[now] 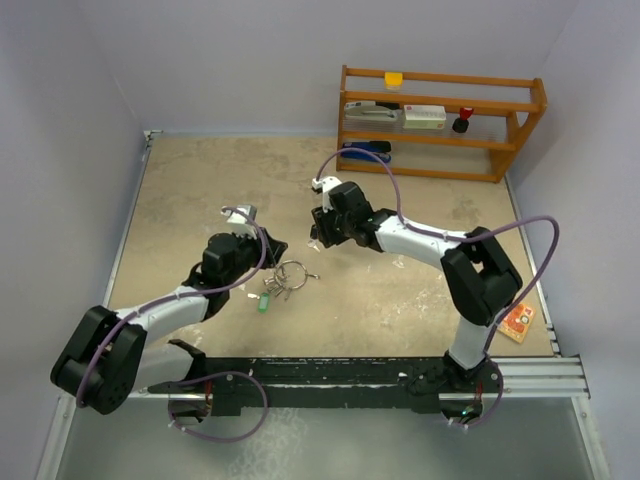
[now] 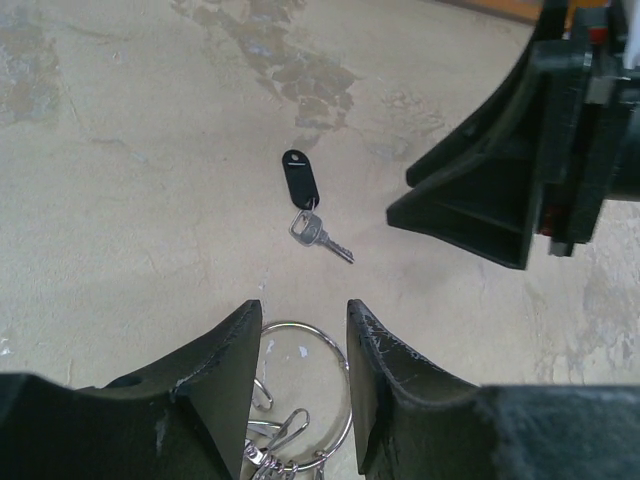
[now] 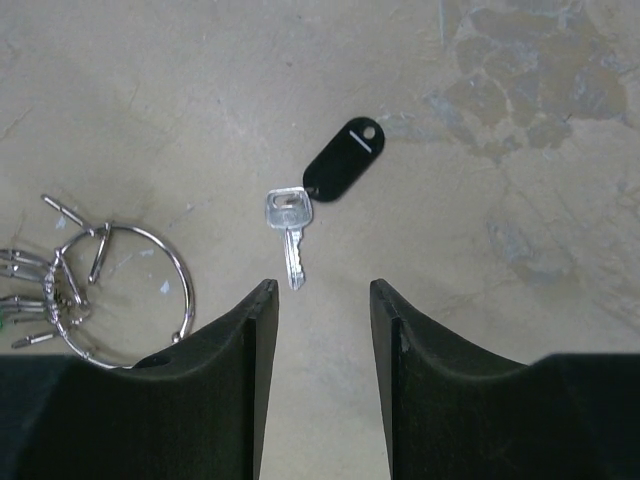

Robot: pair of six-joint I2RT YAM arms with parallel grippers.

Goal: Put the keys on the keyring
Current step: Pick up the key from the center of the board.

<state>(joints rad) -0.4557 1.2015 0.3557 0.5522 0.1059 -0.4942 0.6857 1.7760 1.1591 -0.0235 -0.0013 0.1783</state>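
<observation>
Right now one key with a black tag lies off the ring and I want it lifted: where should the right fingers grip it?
Probably the black tag: the widest part, while the silver key lies flat on the table. Come from above with the open right fingers across the tag's long sides, wrist turned to its slant.

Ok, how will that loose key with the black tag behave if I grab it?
The key lies flat on the table, so it will probably slide rather than lift cleanly. Its black tag hangs by a small link, so it should dangle and swing. Both look light.
</observation>
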